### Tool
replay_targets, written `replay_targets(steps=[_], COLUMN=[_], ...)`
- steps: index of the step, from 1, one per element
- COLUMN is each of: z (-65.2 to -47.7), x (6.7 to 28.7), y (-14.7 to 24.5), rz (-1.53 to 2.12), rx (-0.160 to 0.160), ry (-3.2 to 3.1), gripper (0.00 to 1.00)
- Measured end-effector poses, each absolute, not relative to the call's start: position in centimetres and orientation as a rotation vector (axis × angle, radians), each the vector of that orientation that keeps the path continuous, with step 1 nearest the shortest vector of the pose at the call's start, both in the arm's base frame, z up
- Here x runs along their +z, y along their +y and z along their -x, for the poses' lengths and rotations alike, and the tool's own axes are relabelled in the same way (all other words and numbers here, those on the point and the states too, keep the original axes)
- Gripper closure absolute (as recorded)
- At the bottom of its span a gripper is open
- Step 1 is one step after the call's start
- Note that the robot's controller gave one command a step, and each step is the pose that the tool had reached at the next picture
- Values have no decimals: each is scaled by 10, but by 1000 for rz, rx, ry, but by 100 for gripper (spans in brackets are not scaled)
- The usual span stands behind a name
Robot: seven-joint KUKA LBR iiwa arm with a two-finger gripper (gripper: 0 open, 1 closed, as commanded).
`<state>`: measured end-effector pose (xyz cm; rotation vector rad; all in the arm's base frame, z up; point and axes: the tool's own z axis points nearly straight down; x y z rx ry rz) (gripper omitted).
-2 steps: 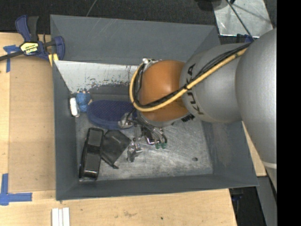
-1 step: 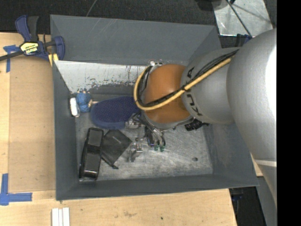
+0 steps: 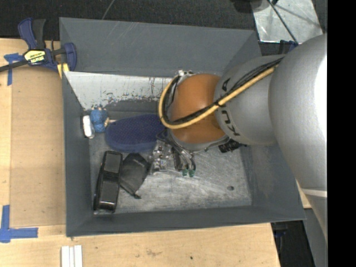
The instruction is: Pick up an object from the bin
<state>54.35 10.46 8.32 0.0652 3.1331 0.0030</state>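
Blue mesh pad [image 3: 130, 133], centre-left, looked soft, light, best pinched at its rim; gripper [image 3: 174, 163] hung just beside it, its opening impossible to tell.

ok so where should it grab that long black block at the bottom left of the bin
Probably the lower half of the long black block, gripped across its narrow width, coming straight down from above. It lies flat, lengthwise beside the bin's left wall, and the flat black piece crowds its upper right side. Wall-side room looks tight.
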Motion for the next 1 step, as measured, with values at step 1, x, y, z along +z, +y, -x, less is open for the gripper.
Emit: replay_targets(steps=[1], z=[-570], x=[218], y=[48], rz=[-80], rx=[-1], ry=[3128], gripper=[100])
